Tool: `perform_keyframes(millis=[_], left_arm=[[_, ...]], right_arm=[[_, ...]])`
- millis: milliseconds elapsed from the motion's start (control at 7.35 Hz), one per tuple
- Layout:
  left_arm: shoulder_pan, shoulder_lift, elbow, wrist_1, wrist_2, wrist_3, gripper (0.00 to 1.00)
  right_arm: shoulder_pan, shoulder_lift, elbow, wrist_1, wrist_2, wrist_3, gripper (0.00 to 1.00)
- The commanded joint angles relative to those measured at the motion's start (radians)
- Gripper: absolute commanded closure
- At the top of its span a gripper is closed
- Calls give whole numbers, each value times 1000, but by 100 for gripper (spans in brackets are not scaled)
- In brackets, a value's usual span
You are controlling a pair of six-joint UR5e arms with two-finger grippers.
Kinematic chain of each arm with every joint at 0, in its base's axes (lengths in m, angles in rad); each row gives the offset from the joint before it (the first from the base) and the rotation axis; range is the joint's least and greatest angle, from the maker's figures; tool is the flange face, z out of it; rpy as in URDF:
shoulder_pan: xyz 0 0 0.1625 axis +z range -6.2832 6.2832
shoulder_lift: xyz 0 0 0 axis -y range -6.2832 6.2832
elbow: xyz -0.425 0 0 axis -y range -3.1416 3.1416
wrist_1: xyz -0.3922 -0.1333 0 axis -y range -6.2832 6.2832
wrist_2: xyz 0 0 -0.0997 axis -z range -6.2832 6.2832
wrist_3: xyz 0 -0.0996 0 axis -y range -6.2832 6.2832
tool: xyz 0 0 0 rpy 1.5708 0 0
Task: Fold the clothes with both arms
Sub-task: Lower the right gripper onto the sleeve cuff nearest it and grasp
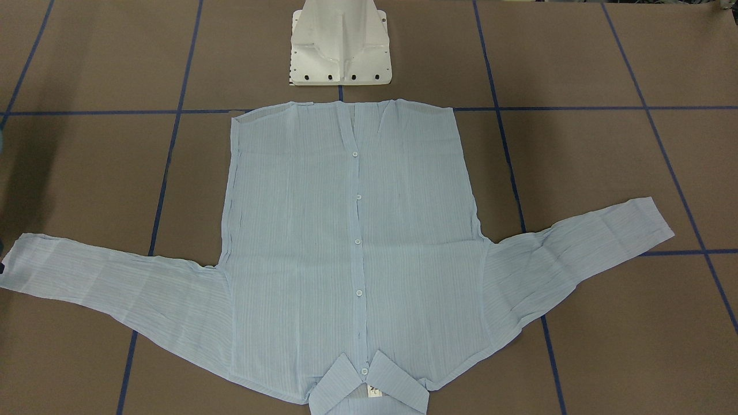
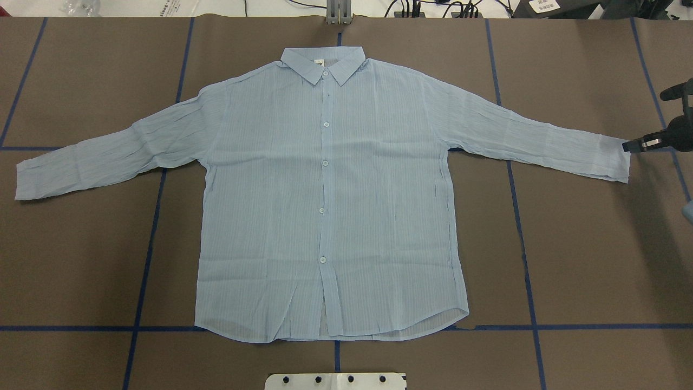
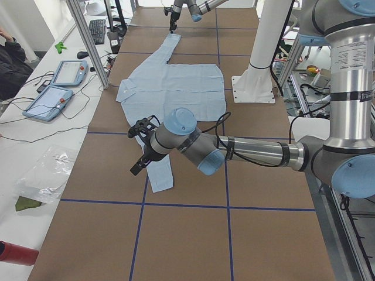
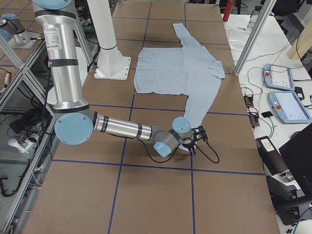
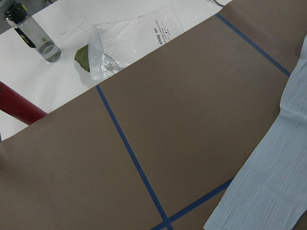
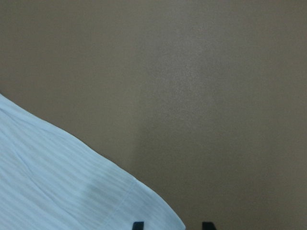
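A thin, light blue striped long-sleeved shirt [image 2: 330, 206] lies flat and buttoned on the brown paper surface [image 2: 584, 244] taped with blue lines, its sleeves spread to both sides. The right arm's black two-finger tool [image 6: 172, 225] sits low at one cuff with its fingers parted (the cuff's corner pokes in between them). The left tool [image 3: 136, 149] hangs near the other sleeve's end, and I cannot tell whether it is wide or narrow.

Shirt [image 2: 379, 179] flat on brown table [image 2: 595, 244]

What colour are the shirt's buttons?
White buttons, on the light blue finely striped shirt; clearest in the overhead exterior view.
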Motion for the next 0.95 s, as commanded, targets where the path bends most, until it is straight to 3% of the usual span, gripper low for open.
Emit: perform_keyframes(millis=[0,272,680,816], left_arm=[[0,1,2,0,0,0,0],[0,7,2,0,-1,2,0],[0,7,2,0,0,2,0],[0,7,2,0,0,2,0]], right_arm=[[-9,2,-12,0,-6,-2,56],[-13,2,-14,0,-14,-2,67],[-13,5,-5,0,-8,3,100],[-13,5,2,0,-6,6,100]])
